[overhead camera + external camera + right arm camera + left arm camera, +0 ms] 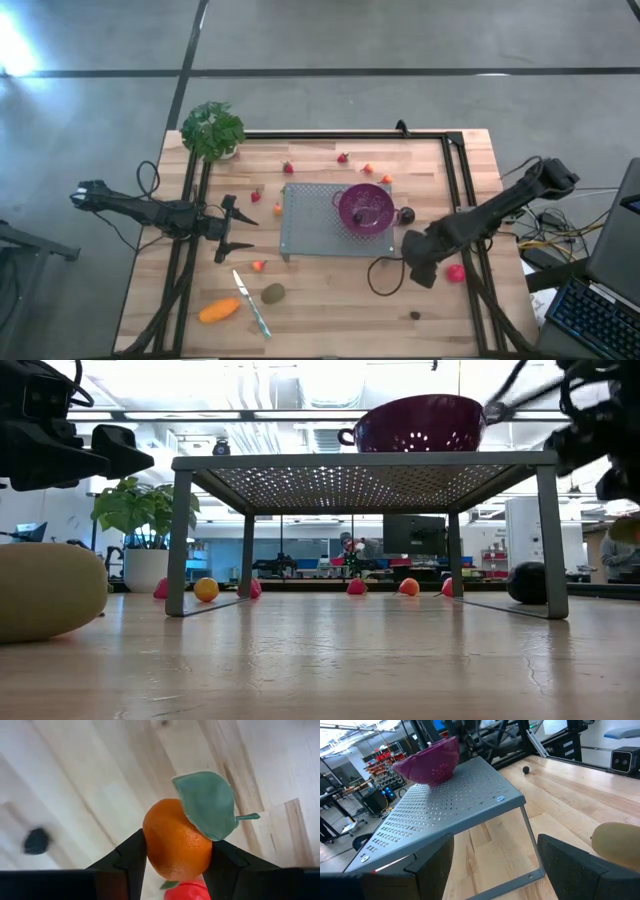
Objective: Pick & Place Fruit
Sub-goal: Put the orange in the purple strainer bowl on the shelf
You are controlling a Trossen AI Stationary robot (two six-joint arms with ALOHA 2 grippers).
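My right gripper (178,851) is shut on a round orange fruit with a green leaf (206,804). It hangs above the table's right part (420,262), beside the pink-red ball (456,272). My left gripper (236,231) is open and hovers left of the grey rack (310,235); its fingers frame the rack (445,815) in the left wrist view. Lying on the table are the brown-green oval (272,293), the elongated orange piece (219,311), the dark round one (406,214) and several strawberries (343,157). My right gripper pinches the orange fruit at its two opposite sides (151,845) between the two fingers (131,856), around its widest part. The fingers point down from above. The fruit is clear of the table, its leaf on the side away from the wrist.
A purple colander (365,208) stands on the rack. The knife (252,303) lies between the oval and the orange piece. A potted plant (212,130) sits at the far left corner. A small dark bit (415,315) lies near the front edge.
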